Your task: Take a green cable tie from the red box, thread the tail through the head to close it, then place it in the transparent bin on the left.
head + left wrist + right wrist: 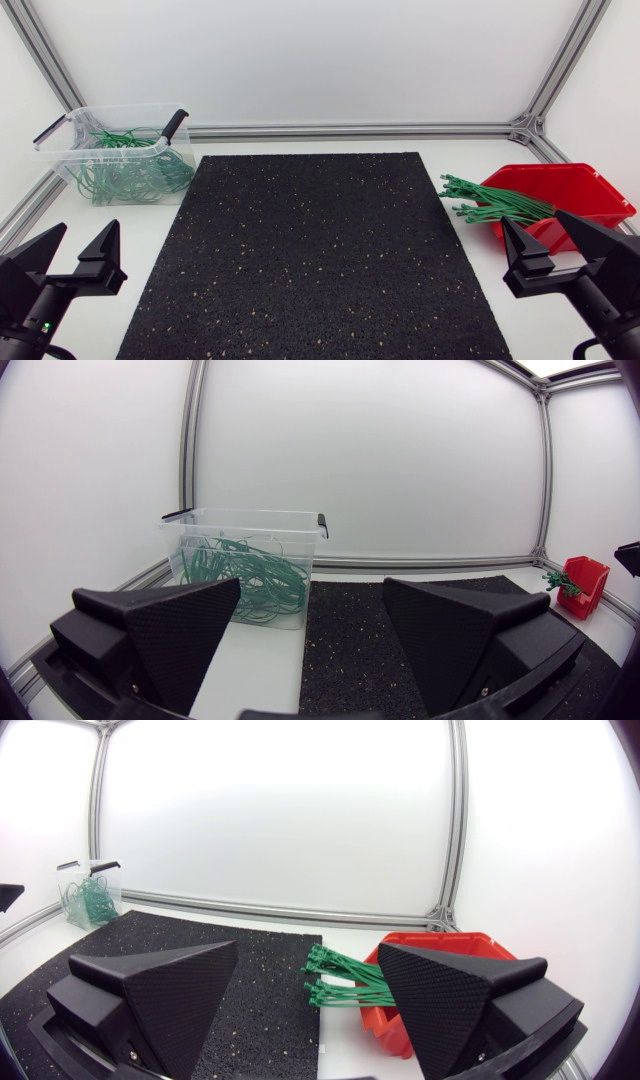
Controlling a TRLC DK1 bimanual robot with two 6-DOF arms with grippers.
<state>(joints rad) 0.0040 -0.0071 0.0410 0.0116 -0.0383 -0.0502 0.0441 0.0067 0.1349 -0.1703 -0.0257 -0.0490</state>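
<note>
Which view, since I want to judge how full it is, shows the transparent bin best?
The head view: it looks down into the open transparent bin, onto the looped green ties inside. The left wrist view shows it side-on, ahead of the left gripper; the right wrist view shows it small and distant.

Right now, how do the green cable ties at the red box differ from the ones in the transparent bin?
The straight ties lie in a flat bundle, while the looped ties are curled into rings and tangled together. The straight ties stick out past the front of the red box toward the mat, whereas the looped ties stay inside the walls of the transparent bin. Both groups are the same green.
</note>
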